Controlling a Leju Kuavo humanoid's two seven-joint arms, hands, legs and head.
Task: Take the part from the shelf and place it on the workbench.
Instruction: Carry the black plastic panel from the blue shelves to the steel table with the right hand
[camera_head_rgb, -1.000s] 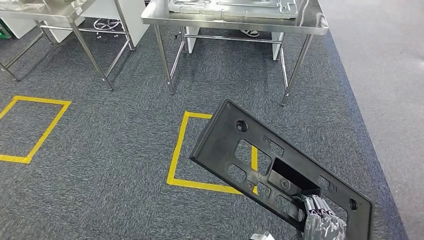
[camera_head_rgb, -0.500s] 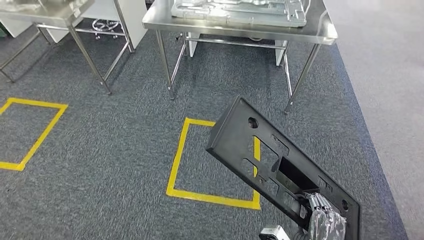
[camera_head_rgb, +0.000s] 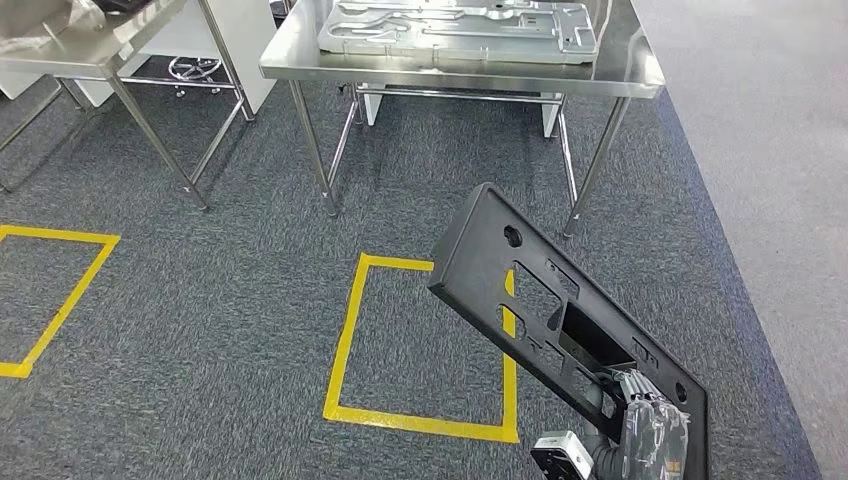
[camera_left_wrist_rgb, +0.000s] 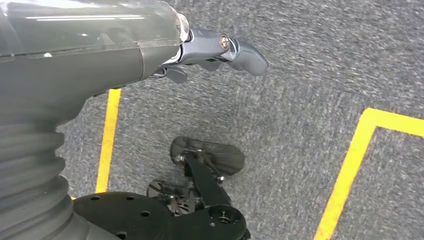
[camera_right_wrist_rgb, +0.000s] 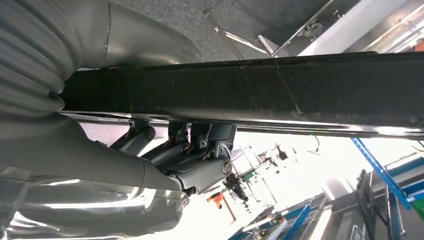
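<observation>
The part is a long black plastic panel (camera_head_rgb: 520, 290) with several cut-outs, held tilted over the carpet at the lower right of the head view. My right hand (camera_head_rgb: 650, 435) grips it at its near end, fingers through an opening. In the right wrist view the panel's edge (camera_right_wrist_rgb: 300, 85) runs across the picture, with the right hand's fingers (camera_right_wrist_rgb: 200, 150) wrapped under it. The steel workbench (camera_head_rgb: 620, 75) stands ahead, beyond the panel. My left hand (camera_left_wrist_rgb: 200, 50) hangs over the carpet with nothing in it, thumb stretched out.
A silver metal plate (camera_head_rgb: 460, 25) lies on the workbench top. A second steel table (camera_head_rgb: 110, 35) stands at the far left. A yellow tape square (camera_head_rgb: 345, 330) marks the carpet before the bench, another (camera_head_rgb: 70, 290) lies further left. Lighter floor (camera_head_rgb: 770, 150) runs along the right.
The whole view has shifted: the workbench now shows more of its top and the tape squares sit lower left. The panel stays in my right hand and has lowered slightly.
</observation>
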